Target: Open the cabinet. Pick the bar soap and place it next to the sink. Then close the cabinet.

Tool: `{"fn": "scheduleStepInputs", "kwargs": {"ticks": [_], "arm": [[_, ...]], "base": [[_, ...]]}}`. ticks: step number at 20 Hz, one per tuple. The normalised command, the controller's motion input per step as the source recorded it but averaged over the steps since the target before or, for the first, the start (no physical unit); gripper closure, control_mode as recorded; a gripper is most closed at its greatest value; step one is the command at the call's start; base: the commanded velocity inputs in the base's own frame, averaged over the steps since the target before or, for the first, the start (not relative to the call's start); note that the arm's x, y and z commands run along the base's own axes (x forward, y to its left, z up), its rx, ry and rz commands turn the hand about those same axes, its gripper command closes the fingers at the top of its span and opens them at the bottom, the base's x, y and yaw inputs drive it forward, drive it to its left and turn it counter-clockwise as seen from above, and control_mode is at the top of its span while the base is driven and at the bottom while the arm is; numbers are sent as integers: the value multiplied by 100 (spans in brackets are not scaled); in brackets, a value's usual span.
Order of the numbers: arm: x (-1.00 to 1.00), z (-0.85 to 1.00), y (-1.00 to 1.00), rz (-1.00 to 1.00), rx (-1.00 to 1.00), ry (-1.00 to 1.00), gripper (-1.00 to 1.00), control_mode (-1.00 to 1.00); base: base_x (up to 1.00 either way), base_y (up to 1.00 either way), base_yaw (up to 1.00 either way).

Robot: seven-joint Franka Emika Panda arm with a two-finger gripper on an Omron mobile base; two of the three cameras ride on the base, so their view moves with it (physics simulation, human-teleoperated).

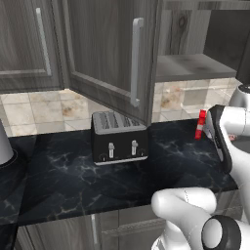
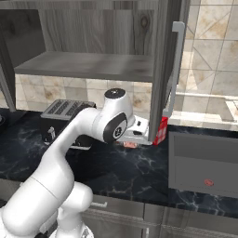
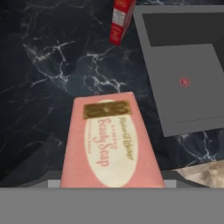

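Beside the sink, over the black marbled countertop, the bar soap sits between the spread fingers of the gripper, pinched at its sides. Red-and-white box stands near the sink's corner. Left of the sink, cabinet door hangs open above the black toaster.

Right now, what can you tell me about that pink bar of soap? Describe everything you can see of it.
The bar soap is a flat pink rectangular block, apparently wrapped, with a cream oval label reading "Beauty Soap" in pink script and a small gold ornament above. In the hand view it sits close, between the end effector's fingers, over the black marbled countertop, beside the sink. Whether it already rests on the counter cannot be told. In the right base view, a pink sliver peeks beneath the hand.
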Motion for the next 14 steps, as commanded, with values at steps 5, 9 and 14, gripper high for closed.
{"fn": "scheduleStepInputs", "kwargs": {"ticks": [5,9,14], "arm": [[0,-8,-33,0,0,0,100,-100],[5,-5,-7,3,0,0,100,-100],[13,-9,0,8,0,0,100,-100]], "base": [[0,0,0],[0,0,0],[0,0,0]]}}
